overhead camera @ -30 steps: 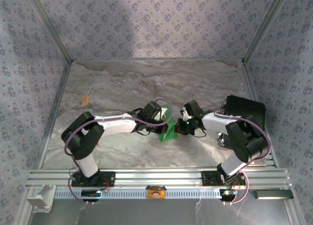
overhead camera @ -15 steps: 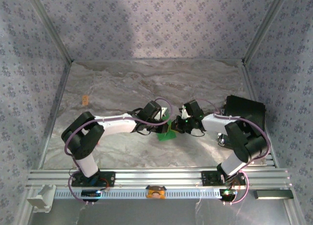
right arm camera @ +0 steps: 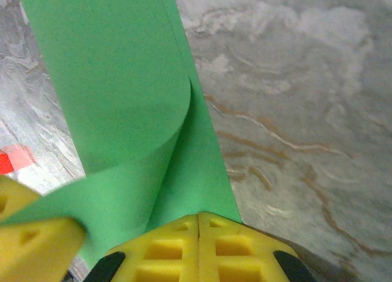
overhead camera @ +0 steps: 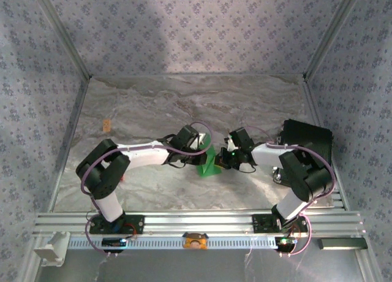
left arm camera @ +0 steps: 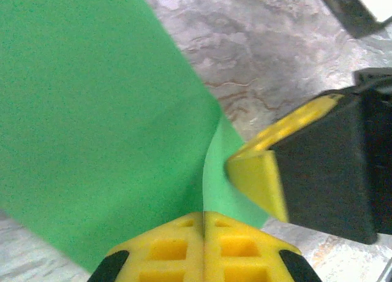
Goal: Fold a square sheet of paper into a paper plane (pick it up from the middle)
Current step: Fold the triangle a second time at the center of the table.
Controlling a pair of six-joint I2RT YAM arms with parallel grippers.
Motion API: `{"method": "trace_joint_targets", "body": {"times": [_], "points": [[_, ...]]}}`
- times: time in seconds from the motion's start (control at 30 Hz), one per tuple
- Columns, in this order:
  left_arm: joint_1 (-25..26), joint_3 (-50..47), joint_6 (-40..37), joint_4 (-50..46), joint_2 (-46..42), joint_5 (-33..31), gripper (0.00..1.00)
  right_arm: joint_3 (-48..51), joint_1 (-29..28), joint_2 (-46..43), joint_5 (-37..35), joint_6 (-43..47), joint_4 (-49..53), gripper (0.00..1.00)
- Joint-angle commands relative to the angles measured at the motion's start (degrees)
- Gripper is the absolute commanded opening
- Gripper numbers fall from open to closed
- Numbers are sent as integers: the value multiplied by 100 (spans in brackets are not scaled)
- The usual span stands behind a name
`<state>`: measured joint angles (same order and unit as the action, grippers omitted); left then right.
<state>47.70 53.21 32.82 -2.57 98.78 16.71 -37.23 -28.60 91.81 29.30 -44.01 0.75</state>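
Just nearer than the middle of the table [overhead camera: 153,110], the right gripper [overhead camera: 224,160] has edged in toward the left gripper [overhead camera: 206,151]. The left jaws are clamped on and the shut right jaws press down on the square sheet of paper [overhead camera: 211,165], which curls upright between them, so a 2-handed fold looks underway.

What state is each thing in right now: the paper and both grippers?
green paper: bent over in a soft curl, pinched by the left gripper and pressed down by the right, not yet a dart.
left gripper: shut on the green paper.
right gripper: shut and empty, its tips pressing on the green paper.
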Motion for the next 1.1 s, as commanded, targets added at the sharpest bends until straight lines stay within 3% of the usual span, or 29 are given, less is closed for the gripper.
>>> {"method": "trace_joint_targets", "body": {"times": [0.0, 0.5, 0.87, 1.07], "points": [[-81, -115, -117, 7, -97, 22, 3, 221, -73, -160, -384, -40, 640, 7], [-87, -3, -346, 47, 395, 69, 3, 103, -93, -124, -362, -23, 587, 8], [-86, -169, -206, 296, 317, 263, 4, 93, -223, -370, -64, -204, 154, 14], [-85, -180, -153, 355, 278, 307, 4, 185, -239, -177, -56, -384, -44, 11]]}}
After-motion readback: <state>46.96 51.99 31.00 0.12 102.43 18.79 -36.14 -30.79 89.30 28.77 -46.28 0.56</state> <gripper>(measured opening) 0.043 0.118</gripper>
